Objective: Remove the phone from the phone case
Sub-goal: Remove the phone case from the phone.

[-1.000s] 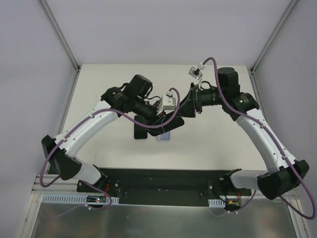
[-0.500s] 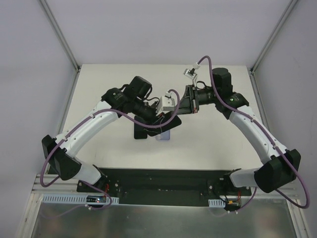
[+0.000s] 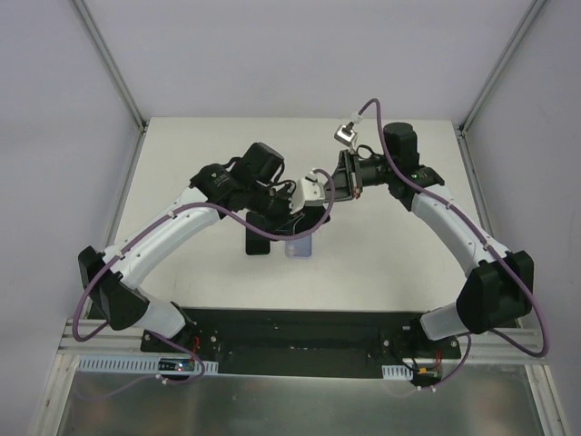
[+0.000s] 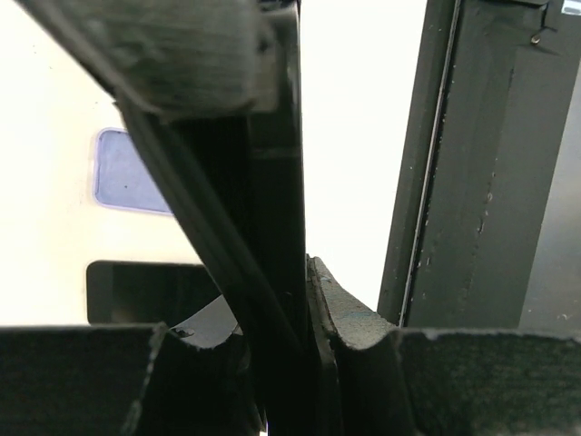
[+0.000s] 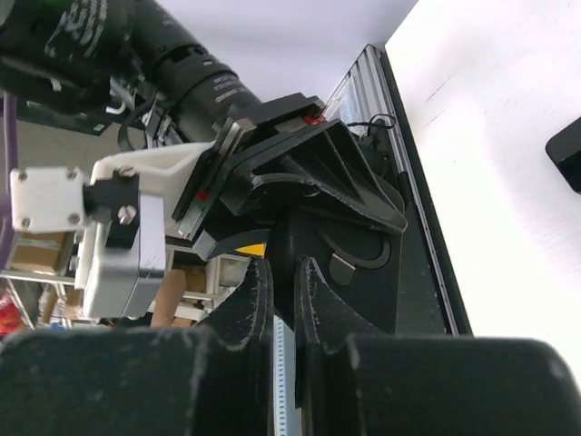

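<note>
Left claw [image 4: 300,313] clamps a thin black phone [image 4: 277,200] edge-on; right claw [image 5: 286,272] nearly closed, grip unclear. Lilac case [image 4: 127,173] lies flat toward the worktop's [image 3: 390,259] near edge, contents unclear.

The thin black phone case [image 4: 272,182] hangs edge-on in the air, pinched between left claw [image 4: 295,304] and right claw [image 5: 286,286].

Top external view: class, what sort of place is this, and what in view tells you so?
Most likely a robotics lab test cell: the left arm and right arm are bolted to a black base rail at a plain white table, walled in by pale panels on metal posts.
</note>
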`<act>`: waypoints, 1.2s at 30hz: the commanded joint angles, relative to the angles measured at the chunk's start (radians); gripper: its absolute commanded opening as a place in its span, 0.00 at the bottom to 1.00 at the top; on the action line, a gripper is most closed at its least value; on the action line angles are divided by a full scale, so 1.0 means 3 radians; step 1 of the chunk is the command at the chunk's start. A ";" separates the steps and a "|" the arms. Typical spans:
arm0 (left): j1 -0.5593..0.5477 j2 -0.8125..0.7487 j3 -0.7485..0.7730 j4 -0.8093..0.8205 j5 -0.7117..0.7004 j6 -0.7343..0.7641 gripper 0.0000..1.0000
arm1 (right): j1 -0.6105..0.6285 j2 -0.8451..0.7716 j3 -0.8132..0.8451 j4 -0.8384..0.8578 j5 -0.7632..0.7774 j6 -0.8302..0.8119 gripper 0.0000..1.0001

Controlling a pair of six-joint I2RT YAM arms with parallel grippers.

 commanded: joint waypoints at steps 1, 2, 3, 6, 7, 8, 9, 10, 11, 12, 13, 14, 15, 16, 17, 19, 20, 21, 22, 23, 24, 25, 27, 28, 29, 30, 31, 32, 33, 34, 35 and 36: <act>-0.0299 -0.0145 0.0253 -0.0009 0.0229 0.0364 0.00 | -0.0141 0.0190 0.0018 0.0036 0.0844 0.0153 0.00; -0.0309 -0.0140 0.0284 -0.0014 0.0224 0.0364 0.00 | -0.0146 0.0200 0.0017 0.0016 0.0860 0.0142 0.00; -0.0320 -0.0130 0.0299 -0.0030 0.0219 0.0359 0.00 | -0.0146 0.0210 0.0023 -0.0004 0.0875 0.0122 0.00; -0.0320 -0.0120 0.0335 -0.0045 0.0234 0.0348 0.00 | -0.0146 0.0205 0.0018 -0.0096 0.0921 0.0025 0.00; -0.0325 -0.0114 0.0345 -0.0045 0.0244 0.0333 0.00 | -0.0146 0.0190 0.0007 -0.0107 0.0942 -0.0011 0.00; -0.0325 -0.0114 0.0356 -0.0045 0.0249 0.0328 0.00 | -0.0141 0.0185 0.0002 -0.0132 0.0942 -0.0036 0.00; -0.0325 -0.0109 0.0366 -0.0050 0.0259 0.0328 0.00 | -0.0136 0.0170 -0.0003 -0.0158 0.0942 -0.0087 0.00; -0.0325 -0.0109 0.0376 -0.0055 0.0265 0.0318 0.00 | -0.0121 0.0144 -0.0013 -0.0188 0.0932 -0.0159 0.00; -0.0320 -0.0109 0.0381 -0.0050 0.0275 0.0302 0.00 | -0.0115 0.0103 -0.0023 -0.0209 0.0926 -0.0225 0.00; -0.0315 -0.0109 0.0386 -0.0050 0.0290 0.0282 0.00 | -0.0095 0.0073 -0.0023 -0.0250 0.0916 -0.0342 0.00; -0.0305 -0.0109 0.0392 -0.0050 0.0300 0.0257 0.00 | -0.0070 0.0022 -0.0008 -0.0336 0.0896 -0.0480 0.00; -0.0294 -0.0114 0.0397 -0.0045 0.0316 0.0236 0.00 | -0.0044 -0.0030 0.0002 -0.0438 0.0886 -0.0674 0.00; -0.0269 -0.0114 0.0407 -0.0045 0.0377 0.0210 0.00 | -0.0023 -0.0086 -0.0003 -0.0515 0.0896 -0.0863 0.00; -0.0228 -0.0114 0.0422 -0.0045 0.0428 0.0165 0.00 | -0.0003 -0.0172 -0.0033 -0.0541 0.0886 -0.0987 0.00; -0.0192 -0.0125 0.0432 -0.0035 0.0504 0.0109 0.00 | 0.0002 -0.0239 -0.0074 -0.0541 0.0865 -0.1079 0.00; -0.0106 -0.0155 0.0422 0.0011 0.0637 0.0001 0.00 | 0.0007 -0.0377 -0.0161 -0.0541 0.0860 -0.1263 0.00; -0.0065 -0.0165 0.0417 0.0026 0.0699 -0.0035 0.00 | 0.0013 -0.0438 -0.0197 -0.0531 0.0875 -0.1350 0.00; -0.0014 -0.0181 0.0402 0.0052 0.0750 -0.0076 0.00 | 0.0028 -0.0500 -0.0223 -0.0567 0.0890 -0.1467 0.00; 0.0022 -0.0191 0.0387 0.0072 0.0821 -0.0117 0.00 | 0.0033 -0.0541 -0.0228 -0.0623 0.0896 -0.1580 0.00; 0.0053 -0.0196 0.0371 0.0098 0.0883 -0.0152 0.00 | 0.0043 -0.0557 -0.0228 -0.0664 0.0906 -0.1631 0.00; 0.0094 -0.0201 0.0361 0.0118 0.0924 -0.0183 0.00 | 0.0048 -0.0572 -0.0213 -0.0720 0.0896 -0.1698 0.00; 0.0115 -0.0206 0.0356 0.0134 0.0975 -0.0204 0.00 | 0.0069 -0.0592 -0.0213 -0.0766 0.0916 -0.1764 0.00; 0.0156 -0.0196 0.0356 0.0170 0.1072 -0.0265 0.00 | 0.0120 -0.0613 -0.0202 -0.0909 0.0982 -0.1928 0.00; 0.0166 -0.0191 0.0371 0.0180 0.1118 -0.0291 0.00 | 0.0145 -0.0608 -0.0197 -0.0975 0.1038 -0.2020 0.00; 0.0171 -0.0181 0.0386 0.0180 0.1149 -0.0301 0.00 | 0.0176 -0.0618 -0.0212 -0.1012 0.1074 -0.2066 0.00; 0.0176 -0.0171 0.0397 0.0190 0.1175 -0.0316 0.00 | 0.0207 -0.0623 -0.0208 -0.1042 0.1115 -0.2117 0.00; 0.0186 -0.0161 0.0412 0.0195 0.1205 -0.0327 0.00 | 0.0242 -0.0628 -0.0213 -0.1078 0.1151 -0.2168 0.00; 0.0191 -0.0150 0.0432 0.0200 0.1236 -0.0357 0.00 | 0.0263 -0.0633 -0.0213 -0.1094 0.1172 -0.2194 0.00; 0.0197 -0.0140 0.0438 0.0221 0.1246 -0.0367 0.00 | 0.0283 -0.0633 -0.0213 -0.1119 0.1182 -0.2230 0.00; 0.0207 -0.0135 0.0438 0.0241 0.1241 -0.0393 0.00 | 0.0289 -0.0638 -0.0218 -0.1124 0.1172 -0.2230 0.00; 0.0212 -0.0130 0.0438 0.0262 0.1246 -0.0413 0.00 | 0.0299 -0.0639 -0.0218 -0.1134 0.1167 -0.2240 0.00; 0.0222 -0.0130 0.0427 0.0292 0.1257 -0.0434 0.00 | 0.0309 -0.0639 -0.0218 -0.1145 0.1157 -0.2256 0.00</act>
